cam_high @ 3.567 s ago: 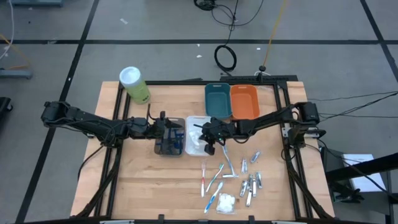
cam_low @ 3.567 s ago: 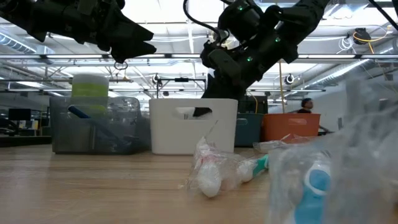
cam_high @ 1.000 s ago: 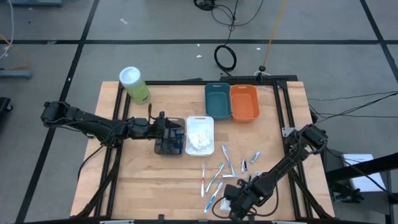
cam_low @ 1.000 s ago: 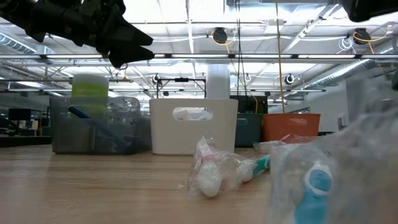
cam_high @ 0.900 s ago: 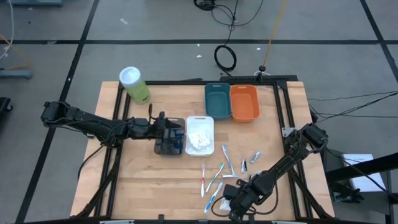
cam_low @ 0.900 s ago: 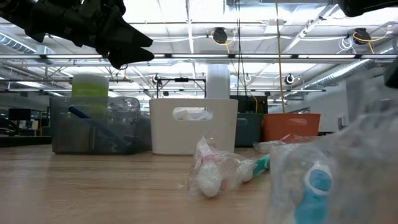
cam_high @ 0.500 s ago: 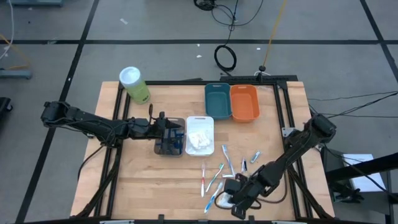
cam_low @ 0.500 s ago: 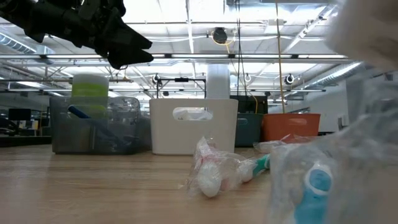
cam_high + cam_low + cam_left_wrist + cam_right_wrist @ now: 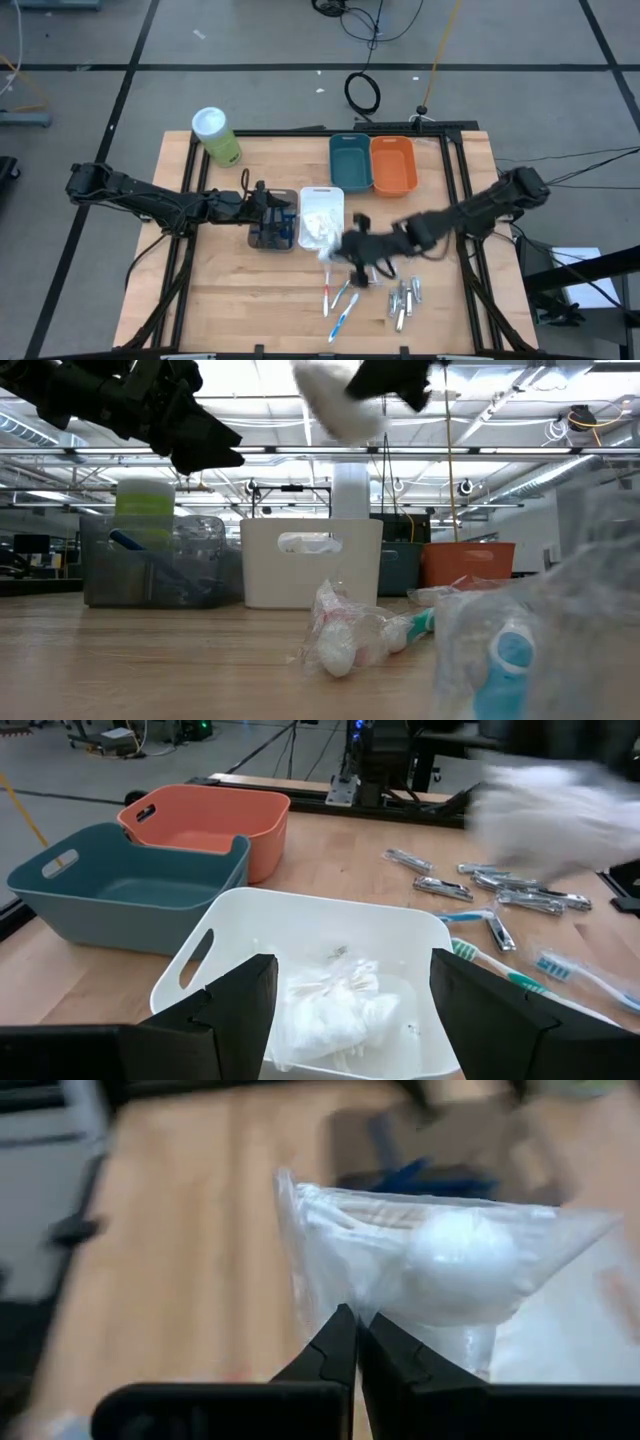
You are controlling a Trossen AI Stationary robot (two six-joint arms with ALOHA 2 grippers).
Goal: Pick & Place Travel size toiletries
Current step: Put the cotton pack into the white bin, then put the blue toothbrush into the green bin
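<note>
High view: right gripper (image 9: 345, 246) carries a clear plastic packet of white soft pads (image 9: 327, 237) just beside the white rectangular plastic bin (image 9: 322, 193), not yet over it; left gripper (image 9: 268, 207) hangs over the grey translucent bin (image 9: 270, 240), fingers spread, holding nothing. Toothbrushes (image 9: 343, 308) and silvery nail clippers (image 9: 403, 301) lie on the wooden table (image 9: 230, 300). Low view: packet (image 9: 338, 400) is high above the white bin (image 9: 310, 565), blurred. Left wrist view: white bin (image 9: 310, 935) already holds pads, so a late drop could bounce out. Right wrist view: fingertips (image 9: 335, 1350) pinch only a thin corner of the packet (image 9: 440, 1270); risk, film slips and it falls short of the bin.
</note>
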